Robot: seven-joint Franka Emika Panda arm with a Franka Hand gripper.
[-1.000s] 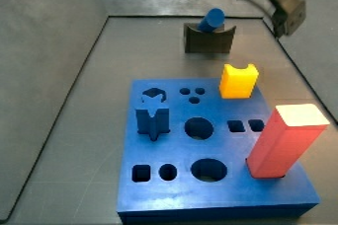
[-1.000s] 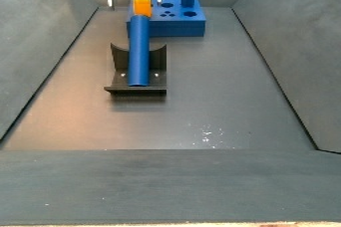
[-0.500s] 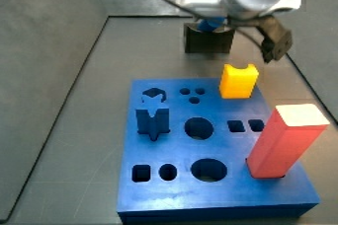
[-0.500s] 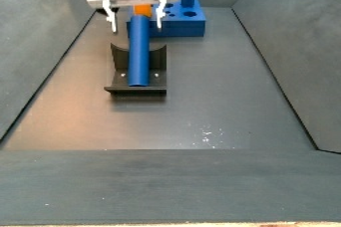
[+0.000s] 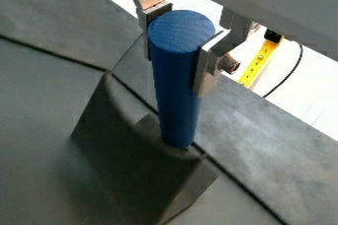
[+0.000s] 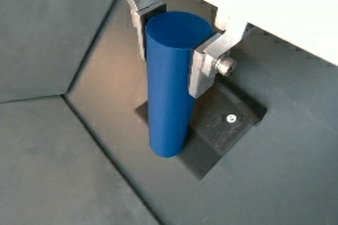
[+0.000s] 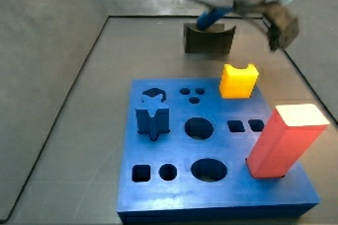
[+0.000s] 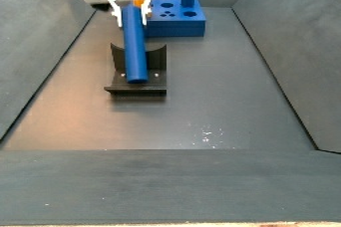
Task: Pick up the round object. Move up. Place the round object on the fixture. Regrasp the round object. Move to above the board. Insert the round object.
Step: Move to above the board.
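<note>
Blue round object (image 5: pixel 177 76), centre of both wrist views, stood with its long axis in line with the gripper (image 6: pixel 175 39), lower end in the fixture (image 5: pixel 132 170); jaws clamped on its upper end, silver fingers (image 6: pixel 207 59) flat against both flanks

The tool (image 5: pixel 181 46) has come down onto the round object (image 8: pixel 135 44) since a second ago; its fingers (image 6: pixel 205 63) now clamp the rod's far end, while its lower end still rests in the fixture (image 7: pixel 208 38).
</note>
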